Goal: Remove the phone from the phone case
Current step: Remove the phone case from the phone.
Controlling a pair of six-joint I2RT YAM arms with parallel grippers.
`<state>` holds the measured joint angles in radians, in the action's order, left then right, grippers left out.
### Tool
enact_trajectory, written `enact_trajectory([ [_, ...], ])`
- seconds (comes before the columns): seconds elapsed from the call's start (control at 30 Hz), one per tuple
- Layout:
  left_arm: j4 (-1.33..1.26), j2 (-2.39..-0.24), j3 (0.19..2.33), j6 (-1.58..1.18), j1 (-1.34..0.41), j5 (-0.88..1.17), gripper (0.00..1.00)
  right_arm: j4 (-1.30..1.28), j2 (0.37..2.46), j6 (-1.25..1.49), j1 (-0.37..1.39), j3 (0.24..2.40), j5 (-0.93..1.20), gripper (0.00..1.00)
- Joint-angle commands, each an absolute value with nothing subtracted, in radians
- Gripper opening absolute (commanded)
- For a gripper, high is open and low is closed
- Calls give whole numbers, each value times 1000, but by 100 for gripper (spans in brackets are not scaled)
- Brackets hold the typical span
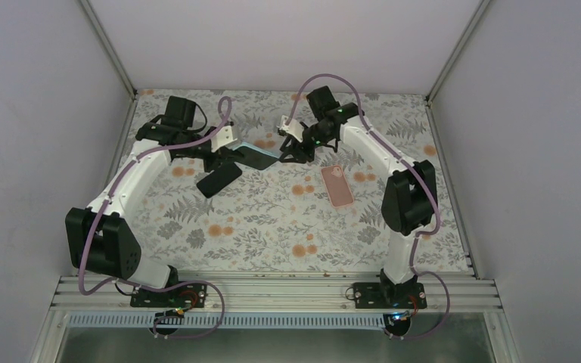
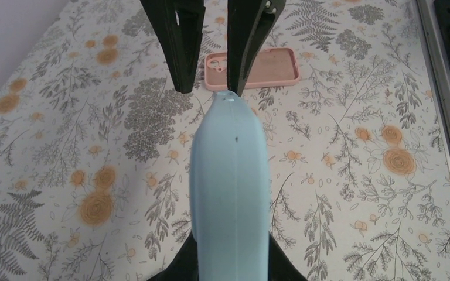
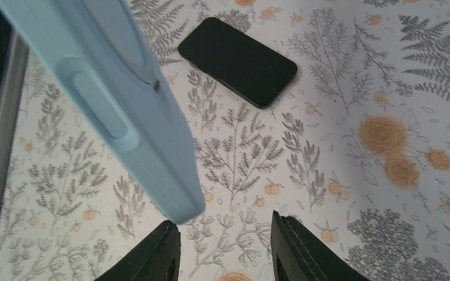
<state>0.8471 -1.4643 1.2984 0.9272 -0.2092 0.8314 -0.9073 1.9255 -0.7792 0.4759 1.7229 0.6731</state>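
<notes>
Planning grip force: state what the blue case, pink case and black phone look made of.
Blue case: probably silicone or soft plastic, matte, rounded moulded edges. Pink case: similar matte look, raised rim. Black phone: smooth glass-like face, slight sheen.

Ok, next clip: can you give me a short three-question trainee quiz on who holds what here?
1. Fill in: the right tool has its jaws ____, with nothing between them.
2. Which one grips the light blue phone case? A: the left tool. B: the right tool. C: neither.
3. True or false: the flat black phone lies inside the pink phone case.

Key
1: open.
2: A.
3: false. They lie apart on the table.
</notes>
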Motion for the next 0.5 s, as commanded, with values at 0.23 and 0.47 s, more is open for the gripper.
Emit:
enact_trajectory([
  [0.23,974,-1454,1320,984,-235,973,2,-816,1957,-804,430,1795,572,40],
  [0.47,943,-1455,1314,968,-236,952,2,-934,1904,-875,439,1774,654,47],
])
